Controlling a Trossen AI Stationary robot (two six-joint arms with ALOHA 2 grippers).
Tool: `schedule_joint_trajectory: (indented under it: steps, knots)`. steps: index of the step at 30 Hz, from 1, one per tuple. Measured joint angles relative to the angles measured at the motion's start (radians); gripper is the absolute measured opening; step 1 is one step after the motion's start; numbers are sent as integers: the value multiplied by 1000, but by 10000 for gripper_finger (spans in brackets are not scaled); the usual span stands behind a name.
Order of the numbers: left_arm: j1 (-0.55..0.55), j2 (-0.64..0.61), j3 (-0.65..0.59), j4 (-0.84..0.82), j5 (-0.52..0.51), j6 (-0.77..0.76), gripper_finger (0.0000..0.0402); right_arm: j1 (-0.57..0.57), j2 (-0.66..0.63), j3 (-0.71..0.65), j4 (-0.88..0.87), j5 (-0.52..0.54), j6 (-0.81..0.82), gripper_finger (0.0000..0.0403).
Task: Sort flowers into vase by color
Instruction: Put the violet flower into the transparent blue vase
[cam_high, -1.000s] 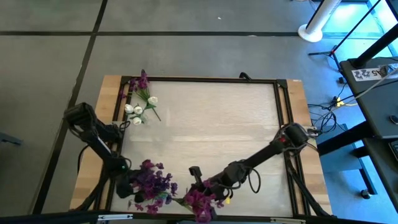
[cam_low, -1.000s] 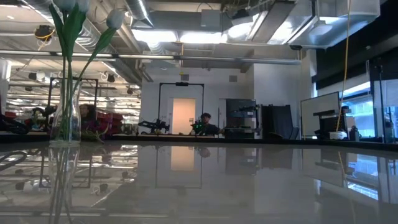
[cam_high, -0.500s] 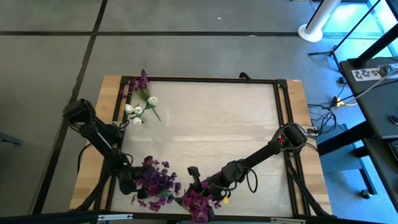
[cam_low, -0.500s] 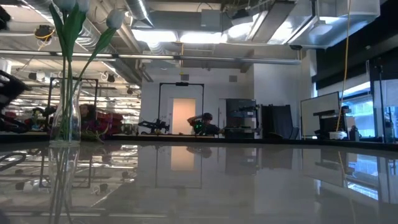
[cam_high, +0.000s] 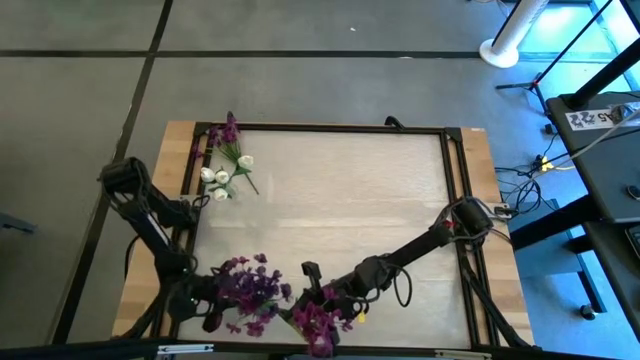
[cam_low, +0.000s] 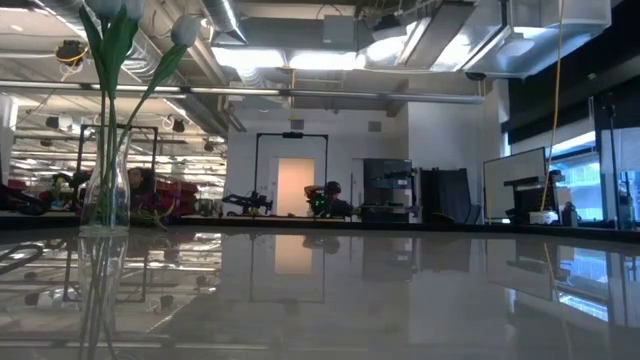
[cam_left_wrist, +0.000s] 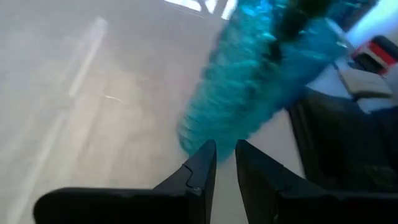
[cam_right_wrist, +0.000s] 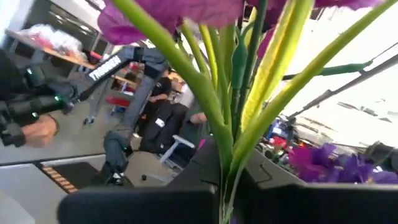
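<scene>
My left gripper (cam_high: 210, 299) is near the table's near-left corner, shut on a teal vase of purple flowers (cam_high: 248, 285). In the left wrist view the teal vase shows beyond my gripper (cam_left_wrist: 225, 155). My right gripper (cam_high: 318, 303) is at the near edge, shut on a second purple bunch (cam_high: 320, 322). In the right wrist view its green stems (cam_right_wrist: 230, 124) rise between my gripper (cam_right_wrist: 227, 180). White-budded flowers (cam_high: 220, 180) stand in a glass vase (cam_low: 105, 190) near the far-left corner. A purple sprig (cam_high: 228, 130) shows just beyond them. My left gripper pinches the teal vase between the two fingers, coming nearly level from the table's left. The blossoms stick out past the fingertips toward the right. My right gripper pinches several green stems (cam_right_wrist: 225, 163) of its bunch between the two fingers. The blossoms (cam_right_wrist: 174, 12) stand beyond the fingertips.
The table's middle and right (cam_high: 350, 200) show bare pale surface. A dark frame (cam_high: 455, 180) runs along the table's edges. Both arms are close together at the near edge. Beyond the table, a room with equipment and a seated person (cam_low: 325, 198) shows far off.
My left gripper has risen a little and tipped closer to level, shifting slightly toward the near-left corner. Its vase of purple flowers has swung with it and now points toward the table's right. My right gripper has crept a little toward the left.
</scene>
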Motion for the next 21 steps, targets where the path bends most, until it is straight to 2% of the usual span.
schedule_joint_trajectory:
  steps: [11,21]
  knots:
    - [87,13,0,25,-58,82,59,-18,2,0,-30,6,66,11]
    - [136,13,0,44,-163,137,59,-18,2,0,-79,6,83,12]
